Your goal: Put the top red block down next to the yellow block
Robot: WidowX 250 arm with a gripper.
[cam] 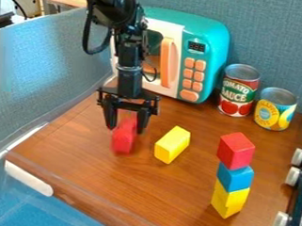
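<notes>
The black gripper (126,125) hangs at left centre, low over the wooden surface, its two fingers closed against the sides of an oblong red block (123,136). That block's lower end extends toward the camera and looks blurred; whether it touches the surface I cannot tell. To the right of it, a separate yellow block (172,144) lies on the wood. A stack stands at the right: a red cube (235,150) on top, a blue cube (234,177) under it, and a yellow block (229,200) at the bottom.
Behind the gripper is a teal toy microwave (209,51). A tomato sauce can (239,90) and a yellow-labelled can (276,109) stand at the back right. White knobs (293,176) line the right edge, and a white handle (28,178) is at the front left.
</notes>
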